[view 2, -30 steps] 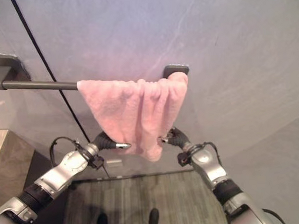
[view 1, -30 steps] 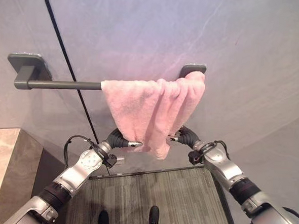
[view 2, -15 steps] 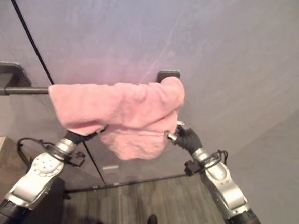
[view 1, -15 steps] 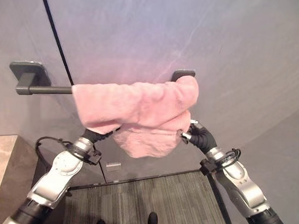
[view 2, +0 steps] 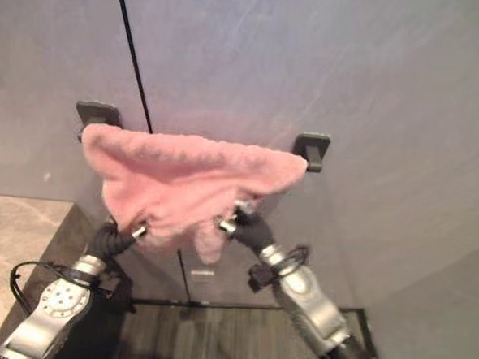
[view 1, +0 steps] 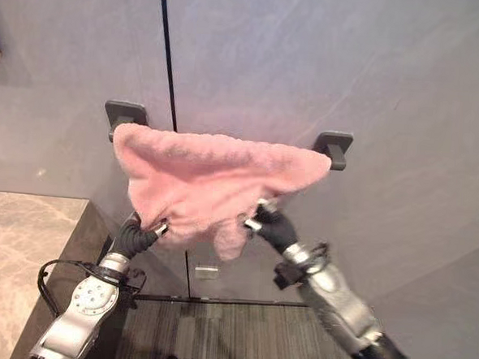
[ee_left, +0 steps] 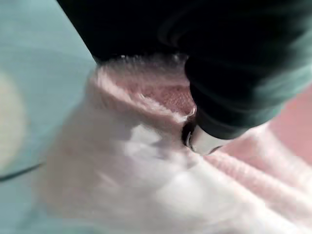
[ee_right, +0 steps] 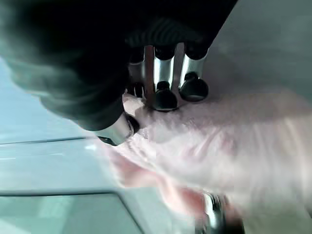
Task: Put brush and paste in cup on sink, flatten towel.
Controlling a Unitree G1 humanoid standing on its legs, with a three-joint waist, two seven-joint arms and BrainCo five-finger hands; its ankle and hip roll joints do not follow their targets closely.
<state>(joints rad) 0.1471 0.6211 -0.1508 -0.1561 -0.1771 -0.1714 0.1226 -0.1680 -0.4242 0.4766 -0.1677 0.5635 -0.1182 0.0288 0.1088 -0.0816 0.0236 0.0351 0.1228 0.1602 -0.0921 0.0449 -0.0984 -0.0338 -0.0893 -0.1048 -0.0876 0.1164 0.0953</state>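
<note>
A pink towel [view 1: 211, 178] hangs spread along the dark wall rail, from the left bracket [view 1: 123, 111] to the right bracket [view 1: 336, 145]. Its lower edge sags to a point in the middle. My left hand [view 1: 137, 237] is shut on the towel's lower left edge, and the towel [ee_left: 161, 161] bunches against its thumb in the left wrist view. My right hand [view 1: 268, 223] is shut on the lower edge right of the middle; in the right wrist view its fingers [ee_right: 165, 92] curl onto the pink towel [ee_right: 219, 146].
A grey wall with a dark vertical seam [view 1: 167, 53] stands behind the rail. A marble counter [view 1: 15, 255] lies at the lower left, with dark striped flooring [view 1: 238, 334] below the towel. A small plate [view 1: 207, 272] sits low on the wall.
The camera view has shifted. The towel went from bunched at the right end of the rail to spread across its whole length, both hands now holding its lower edge.
</note>
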